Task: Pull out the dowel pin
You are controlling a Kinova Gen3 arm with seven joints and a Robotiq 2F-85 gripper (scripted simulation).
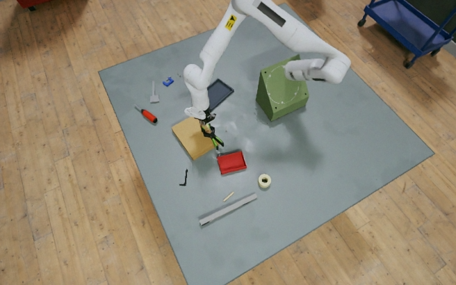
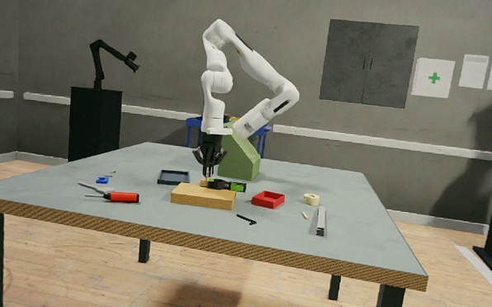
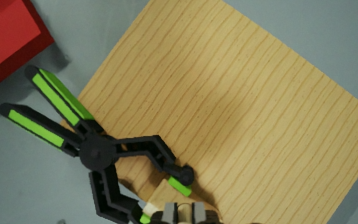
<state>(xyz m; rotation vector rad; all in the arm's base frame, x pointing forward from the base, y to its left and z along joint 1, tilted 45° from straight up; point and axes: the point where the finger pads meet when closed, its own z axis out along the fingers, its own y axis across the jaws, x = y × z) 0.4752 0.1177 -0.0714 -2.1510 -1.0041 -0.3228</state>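
The bench board (image 1: 190, 140) (image 2: 204, 196) (image 3: 225, 100) lies on the table. The small wooden block (image 2: 204, 183) (image 3: 160, 197) sits at its edge. The black and green spring clamp (image 1: 208, 133) (image 2: 219, 184) (image 3: 97, 151) lies level, its jaw pads on two sides of the block and its handles out past the board. My gripper (image 2: 207, 175) (image 3: 185, 212) points straight down over the block, shut on the dowel pin (image 3: 185, 216). The pin's lower end is hidden, so its depth in the hole cannot be told. The stop and any gap at the block are hidden.
A red tray (image 1: 231, 163) (image 2: 268, 194) is beside the clamp handles. A dark tray (image 1: 222, 92) (image 2: 173, 178) lies behind the board. A hex key (image 1: 185, 177), a tape roll (image 1: 260, 184), a grey bar (image 1: 228, 209), a pale stick (image 1: 228, 197) and a screwdriver (image 1: 149, 116) lie around.
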